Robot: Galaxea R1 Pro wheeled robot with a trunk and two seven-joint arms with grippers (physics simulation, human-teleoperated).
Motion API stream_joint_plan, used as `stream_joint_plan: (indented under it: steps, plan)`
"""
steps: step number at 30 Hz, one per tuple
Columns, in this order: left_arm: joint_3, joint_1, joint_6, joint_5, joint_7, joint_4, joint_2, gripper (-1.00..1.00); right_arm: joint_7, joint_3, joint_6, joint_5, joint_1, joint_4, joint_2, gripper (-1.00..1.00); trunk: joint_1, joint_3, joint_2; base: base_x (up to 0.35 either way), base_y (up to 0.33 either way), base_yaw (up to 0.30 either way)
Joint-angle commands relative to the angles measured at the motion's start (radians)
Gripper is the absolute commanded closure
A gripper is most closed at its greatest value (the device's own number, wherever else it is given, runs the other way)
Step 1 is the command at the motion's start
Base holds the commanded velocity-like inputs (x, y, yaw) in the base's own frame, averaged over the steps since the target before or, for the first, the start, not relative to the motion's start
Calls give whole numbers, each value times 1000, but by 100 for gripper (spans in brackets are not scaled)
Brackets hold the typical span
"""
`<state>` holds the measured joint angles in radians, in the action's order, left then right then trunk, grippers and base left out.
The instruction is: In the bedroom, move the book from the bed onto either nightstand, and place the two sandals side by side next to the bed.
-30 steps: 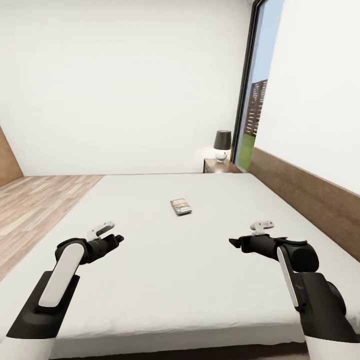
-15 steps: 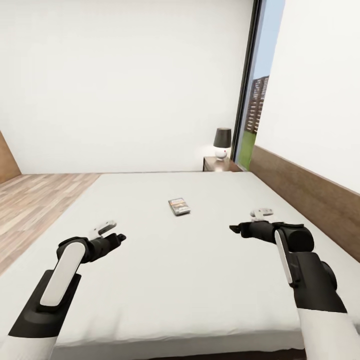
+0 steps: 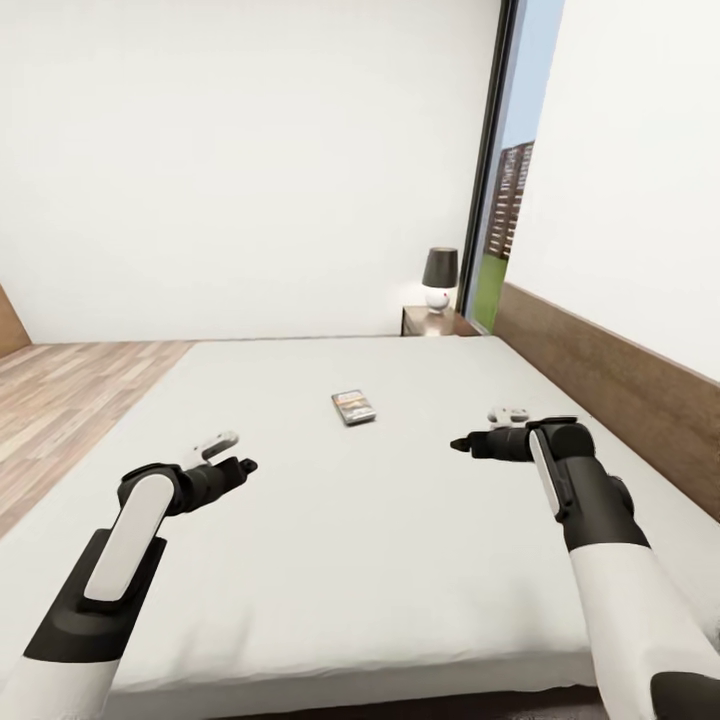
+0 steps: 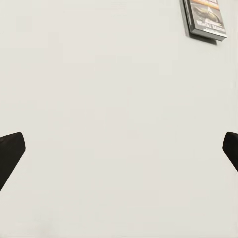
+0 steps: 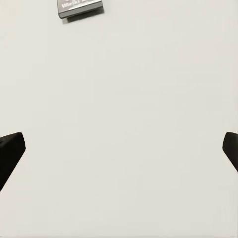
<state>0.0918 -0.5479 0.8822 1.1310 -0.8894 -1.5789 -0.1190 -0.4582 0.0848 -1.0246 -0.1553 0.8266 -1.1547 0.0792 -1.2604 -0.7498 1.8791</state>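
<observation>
The book [image 3: 354,407] lies flat near the middle of the off-white bed [image 3: 330,520], dark cover up; it also shows in the left wrist view as the book [image 4: 205,19] and in the right wrist view as the book [image 5: 79,7]. My left gripper [image 3: 248,466] hovers over the mattress, short of the book and to its left. My right gripper [image 3: 456,443] hovers to the book's right. In both wrist views the two dark fingertips [image 4: 10,151] [image 5: 10,148] stand far apart, open, with bare mattress between them. A nightstand [image 3: 432,322] stands beyond the bed's far right corner.
A lamp [image 3: 439,280] with a dark shade sits on the nightstand. The brown headboard [image 3: 610,395] runs along the bed's right side. Wood-plank floor [image 3: 70,400] lies to the left, with a tall window [image 3: 505,180] at the back right.
The head view has shifted slightly. Both arms have reached further forward over the bed toward the book, the right one more than the left.
</observation>
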Motion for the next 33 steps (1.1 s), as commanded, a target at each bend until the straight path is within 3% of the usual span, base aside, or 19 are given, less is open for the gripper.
stream_joint_plan:
  steps: [1,8,14,20,33]
  plan:
    - [2,-3,4,9,-10,-1,-1,-100,-10,1,14,-10,2,12,-3,-100,0,-3,1,0,0,-53]
    - [4,-10,28,9,-8,-1,-3,-100,-8,3,102,-11,2,46,-39,-100,0,-13,1,0,0,-32]
    - [5,-10,32,9,-7,-1,-2,-100,-9,3,119,-11,-11,26,-47,-100,0,-23,1,0,0,-45]
    - [6,-11,34,6,-8,4,-1,-100,-11,1,119,-10,-48,-67,-52,-100,23,-13,-41,0,0,-40]
    - [4,-11,35,0,-8,9,-3,-100,-11,-6,116,-11,-79,-118,-55,-100,69,5,-125,0,0,-9]
